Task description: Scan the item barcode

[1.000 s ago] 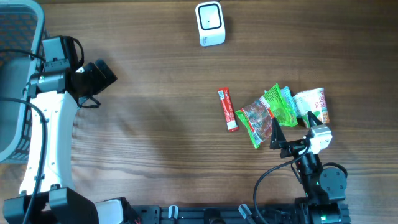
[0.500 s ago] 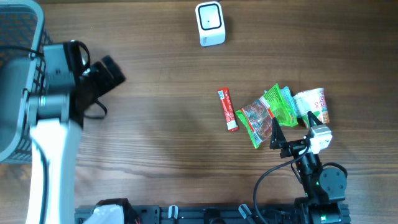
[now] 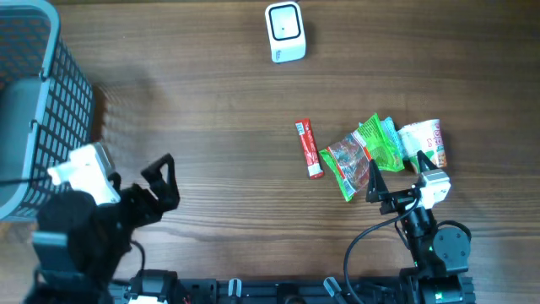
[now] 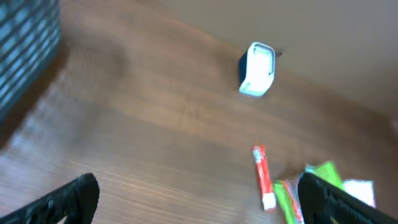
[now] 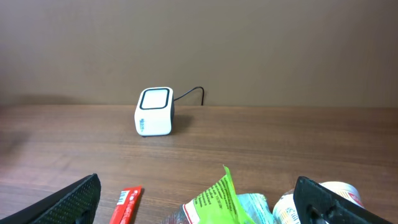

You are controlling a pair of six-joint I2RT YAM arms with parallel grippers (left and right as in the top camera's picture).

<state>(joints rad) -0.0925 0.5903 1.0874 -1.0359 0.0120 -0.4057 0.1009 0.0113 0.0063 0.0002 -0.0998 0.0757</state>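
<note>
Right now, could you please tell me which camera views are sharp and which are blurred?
Left wrist view: blurred throughout, the white box-shaped plastic scanner smeared. Right wrist view: crisp, scanner edges sharp. Overhead view: long red sachet sharp, left arm soft.

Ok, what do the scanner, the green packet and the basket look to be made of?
Scanner: hard white plastic, judging by the smooth moulded casing with rounded corners and a dark-framed window.
Green packet: probably thin plastic film. It is crinkled, with shiny highlights and printed colour.
Basket: a rigid grey grid of thin bars. It could be plastic or coated wire, and the view does not show which.
</note>
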